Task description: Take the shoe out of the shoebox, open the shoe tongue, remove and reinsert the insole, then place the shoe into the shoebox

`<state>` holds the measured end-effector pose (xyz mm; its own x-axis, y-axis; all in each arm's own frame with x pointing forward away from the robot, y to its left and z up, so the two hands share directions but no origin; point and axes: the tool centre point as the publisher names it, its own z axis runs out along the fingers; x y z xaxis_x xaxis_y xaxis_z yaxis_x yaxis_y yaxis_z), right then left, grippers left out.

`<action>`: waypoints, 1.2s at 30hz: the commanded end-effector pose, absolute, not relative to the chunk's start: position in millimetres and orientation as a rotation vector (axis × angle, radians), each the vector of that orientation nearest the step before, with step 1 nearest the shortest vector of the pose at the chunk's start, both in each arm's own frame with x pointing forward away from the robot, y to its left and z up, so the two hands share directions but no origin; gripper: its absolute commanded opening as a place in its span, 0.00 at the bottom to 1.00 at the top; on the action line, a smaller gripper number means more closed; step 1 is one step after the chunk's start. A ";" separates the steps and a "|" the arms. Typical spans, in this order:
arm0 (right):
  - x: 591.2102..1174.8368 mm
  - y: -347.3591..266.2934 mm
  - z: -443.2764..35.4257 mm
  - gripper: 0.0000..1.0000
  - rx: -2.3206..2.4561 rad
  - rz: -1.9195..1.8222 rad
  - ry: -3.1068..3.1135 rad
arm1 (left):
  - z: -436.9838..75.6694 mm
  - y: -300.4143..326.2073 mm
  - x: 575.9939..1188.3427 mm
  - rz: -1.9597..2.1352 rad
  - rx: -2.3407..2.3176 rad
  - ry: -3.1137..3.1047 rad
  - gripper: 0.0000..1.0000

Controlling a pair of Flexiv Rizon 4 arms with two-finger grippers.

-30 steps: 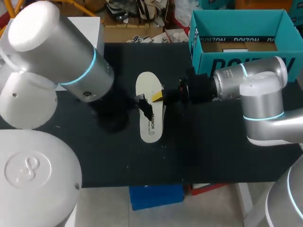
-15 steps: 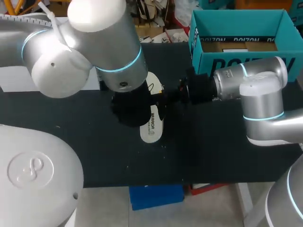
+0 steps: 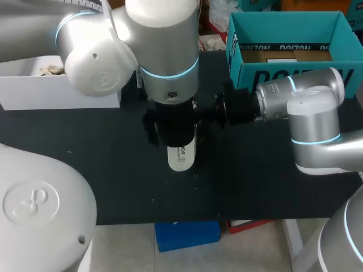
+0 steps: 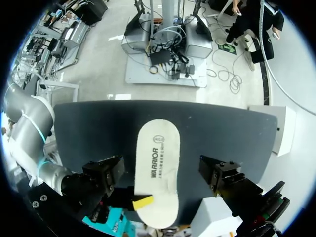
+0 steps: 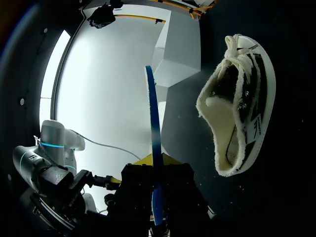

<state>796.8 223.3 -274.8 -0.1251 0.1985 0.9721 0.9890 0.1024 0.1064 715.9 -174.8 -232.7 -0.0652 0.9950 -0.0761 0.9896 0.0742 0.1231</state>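
A white insole (image 4: 158, 148) with a blue underside hangs flat a little above the black table (image 3: 255, 170). My right gripper (image 5: 153, 160) is shut on its side edge; one of its yellow fingertips (image 4: 143, 201) shows on the insole. My left gripper (image 4: 160, 173) hovers right over the insole, open, one finger out to each side and touching nothing. From the head camera only the insole's near end (image 3: 181, 157) shows under my left arm. The black shoe (image 5: 237, 108) with pale fleece lining stands upright on the table ahead of my right gripper; the head view hides it. The teal shoebox (image 3: 283, 16) stands back right.
A white box (image 3: 62, 93) stands at the table's left side with something pale inside. My left arm's thick wrist (image 3: 167, 62) fills the middle of the table. My right arm (image 3: 306, 107) lies along the front of the shoebox.
My left arm has swung from the left side across to right above the insole, covering most of it. My right gripper and the insole have stayed put.
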 end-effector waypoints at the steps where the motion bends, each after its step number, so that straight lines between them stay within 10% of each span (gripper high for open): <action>1: 796.9 223.7 -274.5 0.00 -1.233 -1.118 -1.491 | -237.1 -176.7 724.4 0.041 2.047 2.187 1.00; 36: 796.9 223.7 -274.5 0.00 -1.233 -1.118 -1.491 | -220.2 -151.3 873.8 -0.020 2.037 2.104 1.00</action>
